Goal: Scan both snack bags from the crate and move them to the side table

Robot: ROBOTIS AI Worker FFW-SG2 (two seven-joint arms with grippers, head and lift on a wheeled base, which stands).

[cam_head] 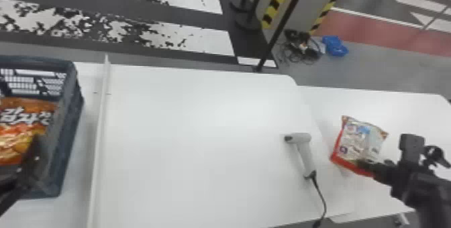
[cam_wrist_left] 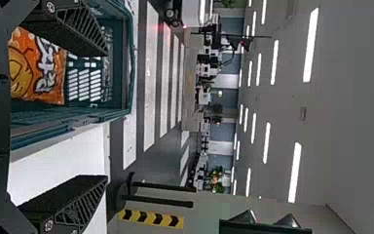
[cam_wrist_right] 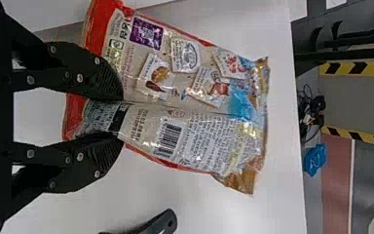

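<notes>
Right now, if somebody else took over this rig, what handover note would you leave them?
Left pincer: open and empty, one finger over the crate.
Right pincer: at the red-edged snack bag; I can't tell whether it grips it.
Where: that bag is at the side table, printed back and barcode showing; the orange snack bag is inside the crate; the handheld scanner lies on the main table.
Done: one bag brought to the side table; its scan can't be confirmed.
Left: orange bag, likely to scan, then move across.
</notes>
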